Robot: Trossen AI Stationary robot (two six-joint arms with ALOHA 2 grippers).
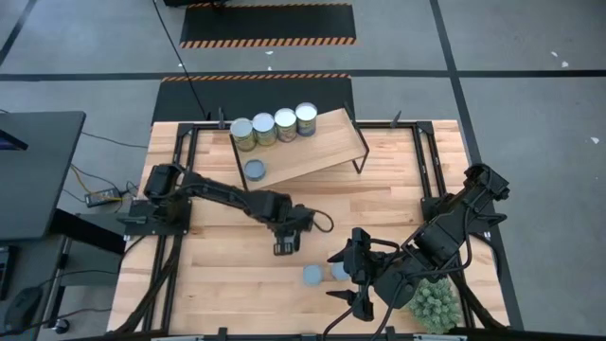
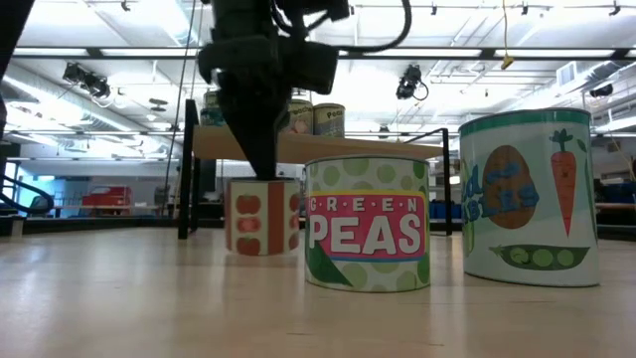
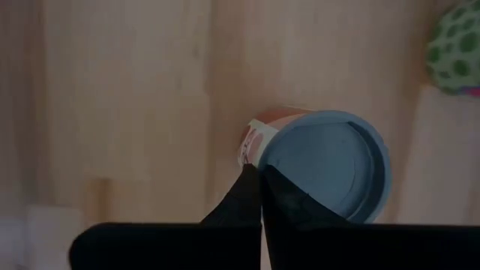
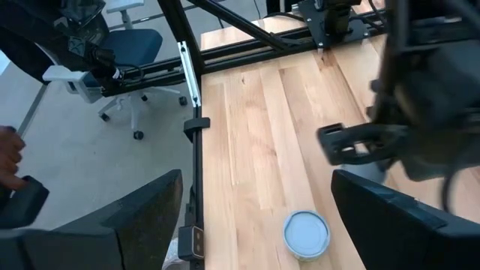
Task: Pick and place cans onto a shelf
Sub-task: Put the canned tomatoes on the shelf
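Note:
The wooden shelf [image 1: 317, 152] stands at the table's far middle, with a row of cans [image 1: 275, 126] on its far edge and one more [image 1: 254, 170] on its near left. My left gripper [image 1: 287, 242] points down at mid-table onto a tomato-label can [image 2: 263, 217] with a blue-grey top [image 3: 330, 161]. Two cans [image 1: 312, 275] [image 1: 338, 272] stand on the table nearer the front; in the low view they are the peas can [image 2: 368, 224] and the vegetables can [image 2: 532, 199]. My right gripper [image 1: 345, 282] is open and empty beside them. My left gripper comes from above, pointing down, with its fingertips nearly together on the can's top rim [image 3: 260, 159]. One finger [image 3: 300, 206] lies over the lid and the other [image 3: 238, 202] is outside the wall. The can stands upright on the table.
A spiky green plant ball [image 1: 436, 303] sits at the near right corner beside my right arm. A person's hand [image 4: 7, 161] shows beyond the table's edge in the right wrist view. Bare tabletop lies at the near left [image 1: 208, 284].

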